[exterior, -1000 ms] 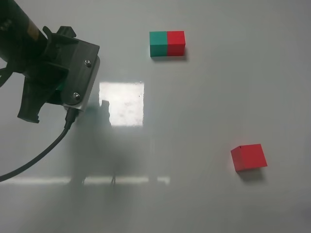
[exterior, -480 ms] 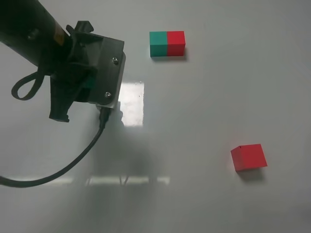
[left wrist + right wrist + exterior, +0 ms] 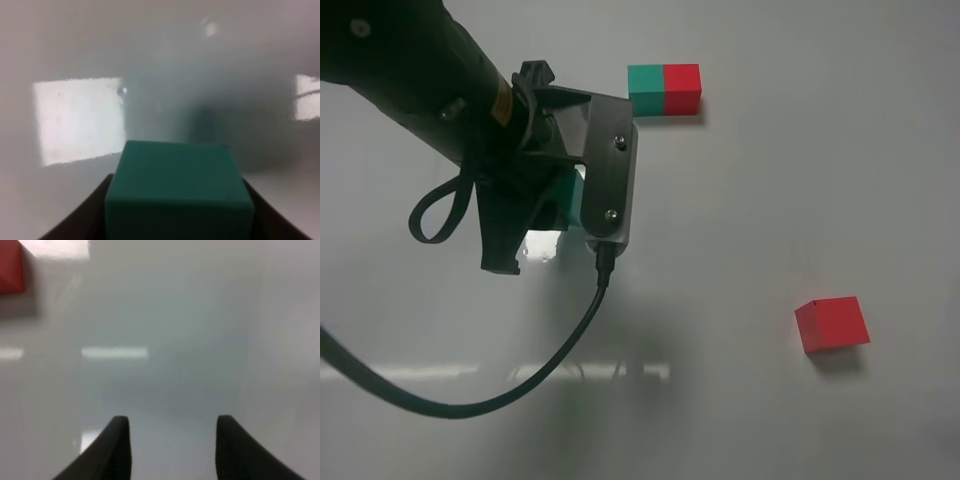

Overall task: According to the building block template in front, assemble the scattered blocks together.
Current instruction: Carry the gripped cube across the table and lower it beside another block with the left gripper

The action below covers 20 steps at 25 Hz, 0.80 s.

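A small yellow sticker (image 3: 501,101) sits on the left arm's dark casing, but its print is too small to read. The cubes are plain and carry no marks that can be made out.

The left gripper (image 3: 552,215) is closed onto the teal-green cube (image 3: 177,195), with a dark finger (image 3: 82,220) pressed to each side. From the high camera the arm and its grey wrist camera plate (image 3: 610,175) cover most of that cube, leaving only a teal sliver. Whether the cube rests on the table (image 3: 740,200) or hangs above it cannot be told.

The building block template (image 3: 664,90) lies at the far side, just right of the wrist plate and apart from it. The red cube (image 3: 832,323) sits alone near the right, well apart from both the held cube and the template.

The right gripper (image 3: 172,440) is spread wide with nothing between its fingers (image 3: 117,442). The red cube shows only at the edge of its view.

A black cable (image 3: 560,350) trails from the wrist plate towards the near left, and a bright glare patch (image 3: 542,245) shows under the gripper.
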Tool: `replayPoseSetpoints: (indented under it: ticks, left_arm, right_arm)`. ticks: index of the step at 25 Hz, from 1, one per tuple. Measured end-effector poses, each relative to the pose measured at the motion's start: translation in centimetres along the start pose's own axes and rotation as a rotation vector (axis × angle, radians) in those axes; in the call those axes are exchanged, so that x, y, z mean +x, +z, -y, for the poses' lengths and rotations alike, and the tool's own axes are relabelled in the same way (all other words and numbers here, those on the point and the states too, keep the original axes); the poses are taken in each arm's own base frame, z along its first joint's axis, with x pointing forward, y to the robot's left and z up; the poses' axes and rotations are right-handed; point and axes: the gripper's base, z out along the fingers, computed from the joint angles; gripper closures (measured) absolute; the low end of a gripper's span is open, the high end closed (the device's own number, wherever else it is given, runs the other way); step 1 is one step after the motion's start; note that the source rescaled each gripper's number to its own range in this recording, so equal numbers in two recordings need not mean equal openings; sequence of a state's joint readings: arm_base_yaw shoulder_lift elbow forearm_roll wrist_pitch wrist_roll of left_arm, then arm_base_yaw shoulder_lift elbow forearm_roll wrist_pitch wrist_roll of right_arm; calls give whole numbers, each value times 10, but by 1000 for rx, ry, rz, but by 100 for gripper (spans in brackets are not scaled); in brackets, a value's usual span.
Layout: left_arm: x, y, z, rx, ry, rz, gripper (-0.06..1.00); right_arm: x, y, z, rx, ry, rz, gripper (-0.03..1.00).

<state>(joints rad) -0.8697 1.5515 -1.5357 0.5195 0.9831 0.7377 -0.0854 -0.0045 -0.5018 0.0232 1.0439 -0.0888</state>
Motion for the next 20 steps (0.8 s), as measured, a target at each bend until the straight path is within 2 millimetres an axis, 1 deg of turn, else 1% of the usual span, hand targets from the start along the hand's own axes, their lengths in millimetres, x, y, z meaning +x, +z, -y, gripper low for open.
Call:
replayPoseSetpoints:
  ticks: [5,11,20]
  left_arm:
    - [-1,3,1,4,6,-6,72]
    - [-4,15,4,20,2,-36,72]
    - [-5,16,4,20,-53,-27,72]
  right_arm:
    - [0,0,0,0,0,0,89]
    - [0,0,0,0,0,0,89]
    - [0,0,0,0,0,0,89]
